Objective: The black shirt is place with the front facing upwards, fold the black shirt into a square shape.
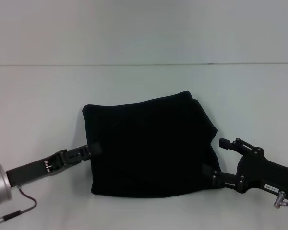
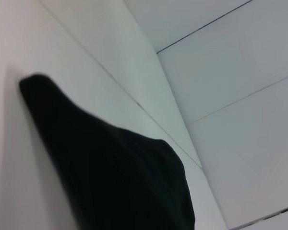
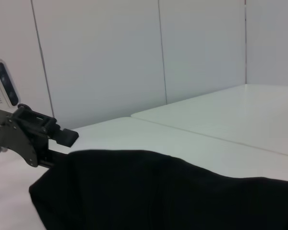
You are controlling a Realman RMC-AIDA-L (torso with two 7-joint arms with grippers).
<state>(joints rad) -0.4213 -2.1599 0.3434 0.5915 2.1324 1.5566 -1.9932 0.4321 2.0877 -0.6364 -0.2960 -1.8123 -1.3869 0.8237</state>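
- The left arm reaches in low from the near left side, its forearm slanting up toward the middle of the table (image 1: 38, 96), almost flat above the white surface.
- The left gripper (image 1: 92, 149) sits at the left edge of the black shirt (image 1: 151, 146), about halfway down that edge. One dark finger (image 1: 81, 152) reaches across that edge and its tip meets the cloth; whether the fingers are apart or pressed on the fabric cannot be told from the head view.
- In the right wrist view the left gripper (image 3: 62, 143) shows across the shirt (image 3: 173, 191), with an upper finger (image 3: 66, 136) sticking out over the cloth's edge and the lower part hidden behind the fabric.
- In the left wrist view only the shirt (image 2: 120, 182) shows, as a dark mound rising from the table, with none of that arm's fingers in sight.
- The shirt lies just ahead of both grippers, between them, folded into a rough square with the far right corner slightly raised and bunched. No lettering or label is visible on its upper face.
- The right arm comes in from the near right corner, its black wrist block lying low and pointing left toward the shirt.
- The right gripper (image 1: 217, 158) stands spread wide: the upper finger (image 1: 228, 143) hangs free just beside the shirt's right edge, while the lower finger (image 1: 211, 173) touches the cloth near the near right corner. It clamps nothing.
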